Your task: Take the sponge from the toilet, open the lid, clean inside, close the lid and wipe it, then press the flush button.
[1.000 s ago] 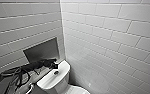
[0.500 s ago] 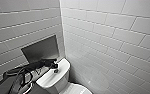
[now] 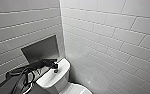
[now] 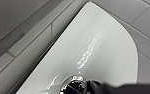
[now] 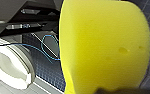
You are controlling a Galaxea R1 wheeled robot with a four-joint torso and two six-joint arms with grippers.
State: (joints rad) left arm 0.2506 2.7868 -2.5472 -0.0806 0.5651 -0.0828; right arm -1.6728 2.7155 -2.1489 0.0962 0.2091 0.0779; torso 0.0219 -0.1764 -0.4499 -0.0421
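Observation:
The white toilet's tank top sits in the corner of the tiled walls, with the flush button dark in its middle. My left gripper reaches in from the left, shut, with its tip right over the button. In the left wrist view the button has a shiny rim, and the dark gripper tip lies right beside it on the tank top. The lid shows as a white curve below the tank. My right gripper is shut on the yellow sponge.
White tiled walls close in the corner behind and right of the tank. A dark grey panel is set in the left wall above the tank. The right wrist view has a dark tiled floor, a blue cable and a white round object.
My left gripper has edged slightly down and toward the button on the tank top. The sponge stays held in the right gripper.

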